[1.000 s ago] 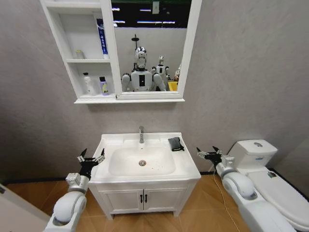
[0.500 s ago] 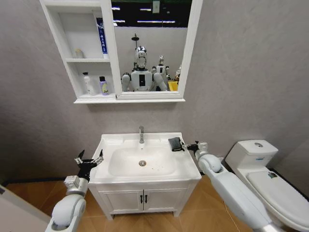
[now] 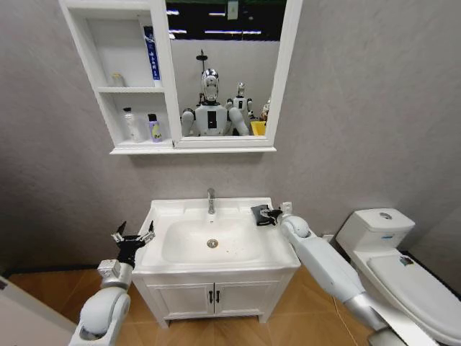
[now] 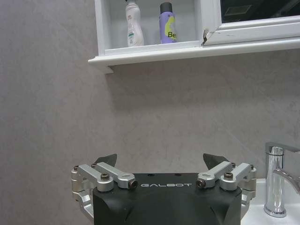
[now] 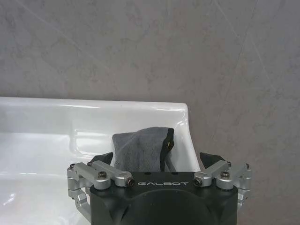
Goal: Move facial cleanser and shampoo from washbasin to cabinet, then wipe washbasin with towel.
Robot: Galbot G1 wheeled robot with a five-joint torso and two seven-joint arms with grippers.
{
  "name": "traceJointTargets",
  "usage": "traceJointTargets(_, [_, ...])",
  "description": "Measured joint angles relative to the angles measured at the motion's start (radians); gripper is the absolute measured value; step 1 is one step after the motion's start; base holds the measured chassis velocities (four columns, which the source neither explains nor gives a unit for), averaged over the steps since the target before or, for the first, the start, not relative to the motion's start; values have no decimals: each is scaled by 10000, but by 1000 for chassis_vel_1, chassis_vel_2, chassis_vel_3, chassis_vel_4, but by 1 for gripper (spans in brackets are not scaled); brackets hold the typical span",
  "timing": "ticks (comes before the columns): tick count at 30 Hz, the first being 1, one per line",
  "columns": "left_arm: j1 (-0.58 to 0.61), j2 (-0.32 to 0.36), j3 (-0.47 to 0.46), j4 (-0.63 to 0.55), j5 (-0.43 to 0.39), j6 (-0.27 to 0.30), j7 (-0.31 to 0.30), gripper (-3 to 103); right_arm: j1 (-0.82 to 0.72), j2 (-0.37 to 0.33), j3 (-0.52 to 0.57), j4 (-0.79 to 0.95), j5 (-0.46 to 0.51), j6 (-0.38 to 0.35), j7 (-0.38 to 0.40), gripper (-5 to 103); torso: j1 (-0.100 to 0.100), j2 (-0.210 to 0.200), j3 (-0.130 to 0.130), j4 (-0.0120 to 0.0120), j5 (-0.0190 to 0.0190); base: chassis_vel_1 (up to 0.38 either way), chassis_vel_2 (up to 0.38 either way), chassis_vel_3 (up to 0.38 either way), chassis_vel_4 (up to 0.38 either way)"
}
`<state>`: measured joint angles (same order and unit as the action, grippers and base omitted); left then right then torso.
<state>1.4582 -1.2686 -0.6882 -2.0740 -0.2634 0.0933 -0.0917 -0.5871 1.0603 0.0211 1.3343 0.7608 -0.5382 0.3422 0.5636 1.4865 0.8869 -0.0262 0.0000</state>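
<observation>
You had the right pincer (image 3: 268, 213) spread wide, right at the towel (image 3: 261, 215), which lay on the back right corner of the washbasin (image 3: 173, 211). Your left pincer (image 3: 134, 238) was wide too, just beside the washbasin's left edge. Two bottles (image 3: 142, 126) stood in the cabinet (image 3: 86, 47) above the washbasin

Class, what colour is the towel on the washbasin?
Dark grey towel with black edging, clearest in the right wrist view.
</observation>
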Motion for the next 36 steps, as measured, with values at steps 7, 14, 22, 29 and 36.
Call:
traceJointTargets(7, [10,30,-43,2,0,-7,2,100,16,49,-15,-373,-141,-186,-9,100,-1,0,0,-3,0,0,0,0,0])
traceJointTargets(14, [-4,-12,-15,-85,-72,7,-49,100,91,399,21,-894,-610,-73,-511,100,-2,0,0,-2,0,0,0,0,0])
traceJointTargets(22, [-54,31,57,-129,-93,66,-73,100,276,892,-64,-1412,-851,61,-626,100,-1,0,0,0,-1,0,0,0,0])
traceJointTargets(29, [-61,143,-37,-124,-160,78,-56,100,325,942,-18,-1796,-1032,153,-687,100,-1,0,0,-1,0,0,0,0,0])
traceJointTargets(36, [-56,155,-107,-106,-179,67,-14,100,396,979,69,-2119,-1290,282,-783,84,-1,0,-1,-1,1,0,0,0,0])
